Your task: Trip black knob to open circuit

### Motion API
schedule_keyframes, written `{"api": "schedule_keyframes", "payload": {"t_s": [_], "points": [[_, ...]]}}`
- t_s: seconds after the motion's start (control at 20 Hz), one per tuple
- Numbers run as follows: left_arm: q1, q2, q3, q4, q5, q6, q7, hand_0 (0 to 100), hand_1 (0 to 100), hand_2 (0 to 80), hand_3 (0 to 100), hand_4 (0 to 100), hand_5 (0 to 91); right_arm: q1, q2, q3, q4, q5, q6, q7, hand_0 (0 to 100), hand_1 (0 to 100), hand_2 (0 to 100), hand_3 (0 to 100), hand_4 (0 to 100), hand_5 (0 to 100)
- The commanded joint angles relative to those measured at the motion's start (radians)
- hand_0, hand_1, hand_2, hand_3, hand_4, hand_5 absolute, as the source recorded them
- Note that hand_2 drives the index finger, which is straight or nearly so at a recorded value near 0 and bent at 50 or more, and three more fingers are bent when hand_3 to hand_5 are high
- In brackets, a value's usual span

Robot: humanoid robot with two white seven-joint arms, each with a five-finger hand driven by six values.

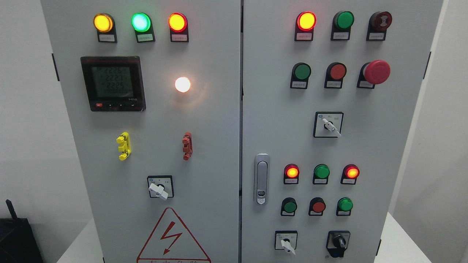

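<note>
Just black knob (338, 241) bottom right, handle pointing down

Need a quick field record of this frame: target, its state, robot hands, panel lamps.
target: black knob, bottom right of right door
target state: untouched, handle pointing roughly down
robot hands: none in view
neighbour: white selector to its left
top lamps, right door: red lamp lit, green lamp unlit
emergency stop: upper right, nothing touching it
left door: meter display on, white lamp lit
</note>
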Motion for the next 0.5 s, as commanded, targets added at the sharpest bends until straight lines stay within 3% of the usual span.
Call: {"api": "schedule_keyframes", "payload": {"t_s": [0.0,0.45], "points": [[0.0,0.0,0.0,-0.025,0.0,0.0,0.0,12,39,0.0,0,0,0.0,0.0,0.0,0.028,0.0,0.002,0.0,0.001,0,31,0,0,0,0],[0.0,0.0,0.0,-0.025,0.0,0.0,0.0,12,39,0.0,0,0,0.0,-0.002,0.0,0.023,-0.001,0.0,0.0,-0.001,0,31,0,0,0,0]]}}
